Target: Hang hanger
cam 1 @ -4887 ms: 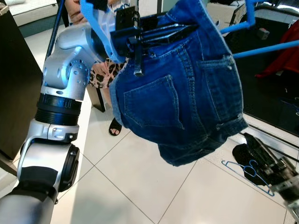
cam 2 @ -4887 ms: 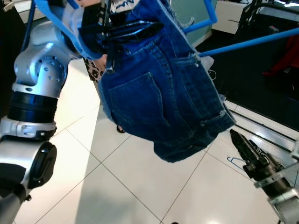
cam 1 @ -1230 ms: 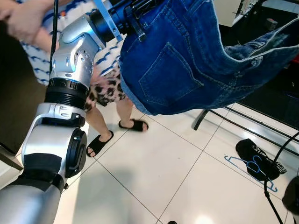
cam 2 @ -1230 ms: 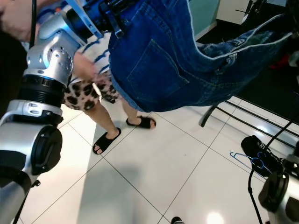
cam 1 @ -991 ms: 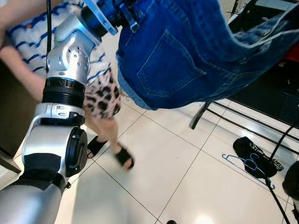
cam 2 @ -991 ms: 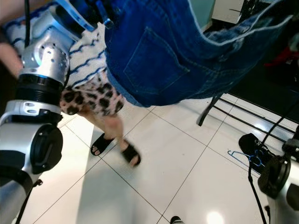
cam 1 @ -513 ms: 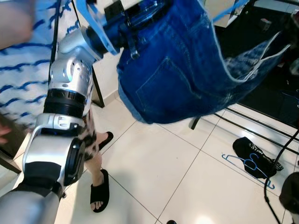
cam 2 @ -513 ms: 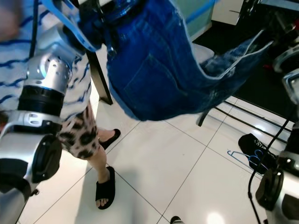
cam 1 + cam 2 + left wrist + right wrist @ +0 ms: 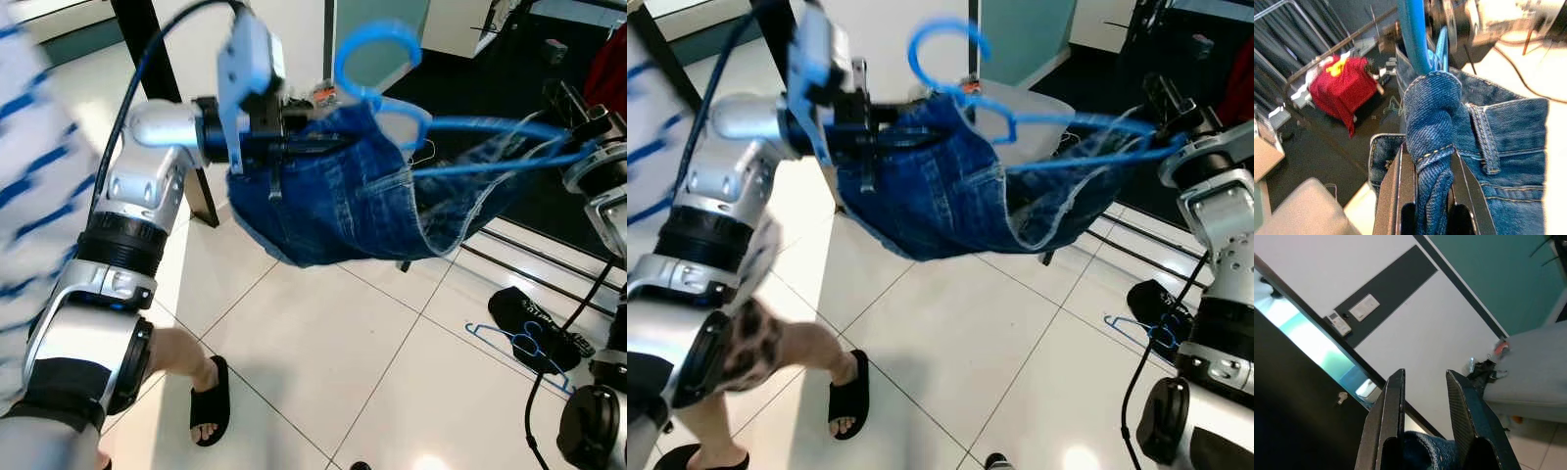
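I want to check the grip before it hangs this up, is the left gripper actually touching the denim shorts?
Touching. In the left wrist view a bunched fold of the denim shorts sits clamped between the left gripper fingers, pressed against both.

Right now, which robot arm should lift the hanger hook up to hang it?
Probably the left. Its gripper is shut on the denim shorts right beside the blue hanger hook, which points up. The right gripper holds the shorts' far end, away from the hook.

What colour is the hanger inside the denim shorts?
Bright blue hanger in the denim shorts; clearest in the left eye view.
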`<state>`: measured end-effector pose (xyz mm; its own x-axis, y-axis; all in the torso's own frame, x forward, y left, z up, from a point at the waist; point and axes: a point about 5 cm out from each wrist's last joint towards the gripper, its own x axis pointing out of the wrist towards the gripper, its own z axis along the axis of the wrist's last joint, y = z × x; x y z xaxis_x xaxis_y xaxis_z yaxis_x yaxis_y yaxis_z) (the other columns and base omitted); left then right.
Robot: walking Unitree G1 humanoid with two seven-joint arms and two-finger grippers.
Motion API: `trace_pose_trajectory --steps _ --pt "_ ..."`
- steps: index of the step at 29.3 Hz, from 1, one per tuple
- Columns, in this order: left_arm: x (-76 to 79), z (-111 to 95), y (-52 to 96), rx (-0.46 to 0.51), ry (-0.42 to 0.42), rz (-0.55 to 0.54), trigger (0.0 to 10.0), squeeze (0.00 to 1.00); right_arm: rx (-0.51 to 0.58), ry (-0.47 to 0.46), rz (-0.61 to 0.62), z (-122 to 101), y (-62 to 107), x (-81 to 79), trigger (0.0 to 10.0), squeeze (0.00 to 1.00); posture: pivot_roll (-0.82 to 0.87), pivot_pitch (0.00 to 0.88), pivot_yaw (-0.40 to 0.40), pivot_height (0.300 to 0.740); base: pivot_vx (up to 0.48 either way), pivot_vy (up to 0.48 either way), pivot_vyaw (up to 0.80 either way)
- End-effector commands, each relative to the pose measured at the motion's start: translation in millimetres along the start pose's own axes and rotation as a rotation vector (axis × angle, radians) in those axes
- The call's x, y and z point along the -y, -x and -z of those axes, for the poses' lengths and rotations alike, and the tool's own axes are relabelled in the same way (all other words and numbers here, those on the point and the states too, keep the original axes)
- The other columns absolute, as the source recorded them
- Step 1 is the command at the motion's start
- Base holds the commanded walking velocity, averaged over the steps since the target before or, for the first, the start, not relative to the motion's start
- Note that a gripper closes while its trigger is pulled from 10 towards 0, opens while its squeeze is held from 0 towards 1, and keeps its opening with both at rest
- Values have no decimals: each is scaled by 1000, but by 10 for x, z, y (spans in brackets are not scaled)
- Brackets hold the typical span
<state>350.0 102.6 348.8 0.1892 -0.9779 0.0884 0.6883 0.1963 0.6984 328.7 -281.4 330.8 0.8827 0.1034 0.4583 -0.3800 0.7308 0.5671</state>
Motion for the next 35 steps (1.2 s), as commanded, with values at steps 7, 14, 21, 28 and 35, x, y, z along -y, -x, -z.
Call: trace_pose_trajectory --steps 7,14,21,28,35 --pt "-94 60 139 -111 -32 -111 10000 0 53 9 -102 -83 88 -135 0 0 1 184 43 740 0 0 0" --pt "-229 -83 290 14 37 -236 10000 0 9 45 -95 -6 195 -119 0 0 0 200 38 740 0 0 0" --pt "-236 -114 365 48 50 -243 10000 0 -5 60 -82 15 242 -91 0 0 0 198 38 740 0 0 0" --pt "-185 -129 403 57 56 -194 10000 0 -11 80 -64 -1 269 -55 0 0 -3 199 34 740 0 0 0" --pt "-59 -107 390 28 64 -82 10000 0 5 88 -60 -63 263 -63 0 0 0 202 33 740 0 0 0"
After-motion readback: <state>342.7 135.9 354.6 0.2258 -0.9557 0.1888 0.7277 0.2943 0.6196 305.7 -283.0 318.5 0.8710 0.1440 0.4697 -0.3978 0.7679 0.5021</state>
